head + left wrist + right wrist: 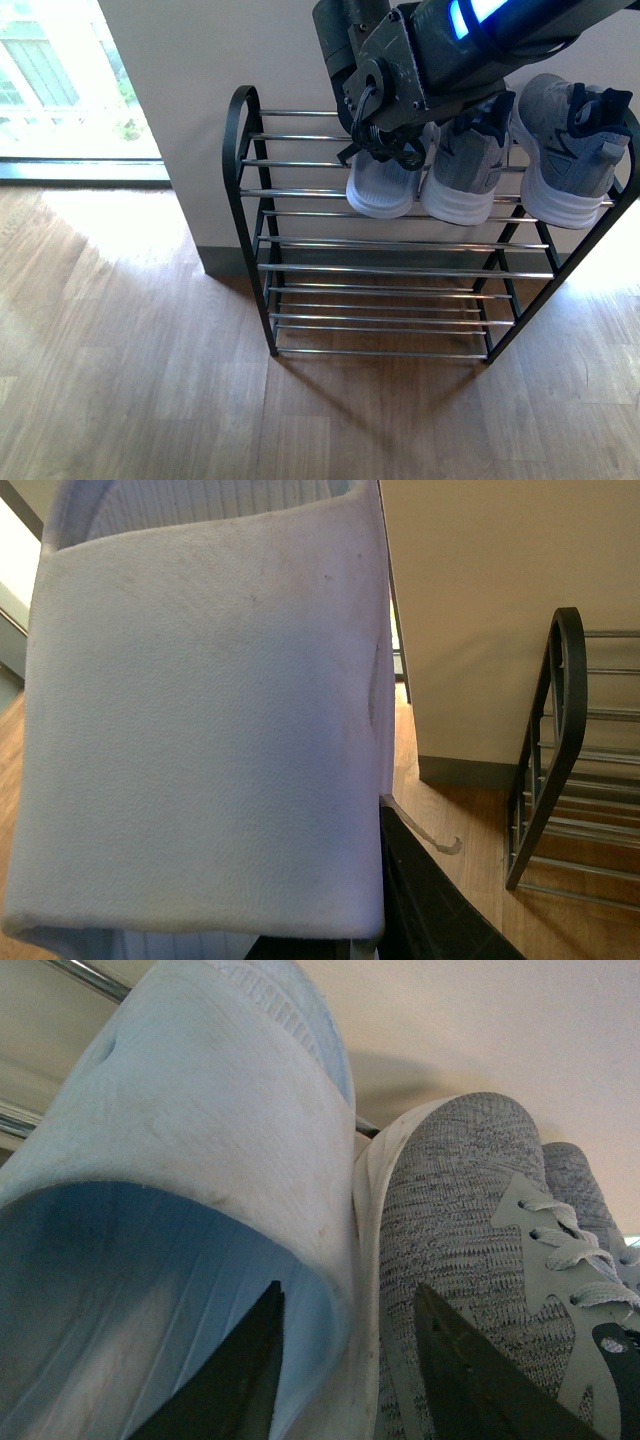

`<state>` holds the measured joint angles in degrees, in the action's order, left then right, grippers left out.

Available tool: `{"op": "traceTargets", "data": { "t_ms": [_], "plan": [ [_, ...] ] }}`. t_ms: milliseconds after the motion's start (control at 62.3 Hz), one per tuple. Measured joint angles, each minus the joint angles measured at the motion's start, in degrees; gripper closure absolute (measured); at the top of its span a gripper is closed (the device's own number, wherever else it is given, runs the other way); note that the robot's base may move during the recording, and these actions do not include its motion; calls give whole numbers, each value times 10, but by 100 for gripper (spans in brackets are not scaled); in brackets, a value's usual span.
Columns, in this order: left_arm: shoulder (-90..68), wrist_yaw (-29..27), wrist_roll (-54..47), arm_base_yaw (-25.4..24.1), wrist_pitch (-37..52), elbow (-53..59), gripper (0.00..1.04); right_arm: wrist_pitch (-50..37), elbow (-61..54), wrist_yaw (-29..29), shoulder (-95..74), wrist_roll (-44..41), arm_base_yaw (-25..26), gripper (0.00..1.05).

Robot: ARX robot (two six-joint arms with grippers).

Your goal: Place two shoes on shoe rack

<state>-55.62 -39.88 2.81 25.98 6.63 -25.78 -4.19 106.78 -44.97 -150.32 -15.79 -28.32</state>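
Shoe rack point(250, 150): It stands on the wood floor against the wall. It has black side frames and shiny bars on three levels.

Grey sneakers: Two grey sneakers point(568, 150) sit on the top level, toward its right end. Their white soles reach the front bar.

Slide on the rack: A pale blue slide point(381, 186) rests on the top level, touching the left grey sneaker. Its end sticks out over the front bar.

Right pincer point(345, 1380): One finger is inside the slide and one is outside, by the sneaker. It is opening to let go of the slide's strap wall. I think this slide is just being set down.

Left pincer: Its camera is filled by the second slide point(200, 720), very close, up off the floor and left of the rack. The pincer seems to be carrying it, but the fingers hardly show, so I cannot tell for sure.

How the slides feel: I think they are light, bendy rubber. They will not break. The strap squashes, so pinch it firmly.

Where to grab: The strap edge is best, one finger inside and one outside.

Watch out: The bars have gaps and look slippery, so lay each slide flat across two bars.
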Motion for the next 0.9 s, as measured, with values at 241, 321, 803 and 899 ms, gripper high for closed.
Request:
{"op": "traceTargets", "data": {
  "t_ms": [241, 321, 803, 899],
  "plan": [
    [0, 0, 0, 0, 0, 0, 103, -19, -77, 58, 83, 73, -13, 30],
    [0, 0, 0, 0, 0, 0, 103, -41, -143, 98, 146, 116, -23, 14],
    [0, 0, 0, 0, 0, 0, 103, -317, -544, 362, 485, 218, -2, 9],
    [0, 0, 0, 0, 0, 0, 103, -351, -617, 402, 551, 223, 17, 9]
  ]
}}
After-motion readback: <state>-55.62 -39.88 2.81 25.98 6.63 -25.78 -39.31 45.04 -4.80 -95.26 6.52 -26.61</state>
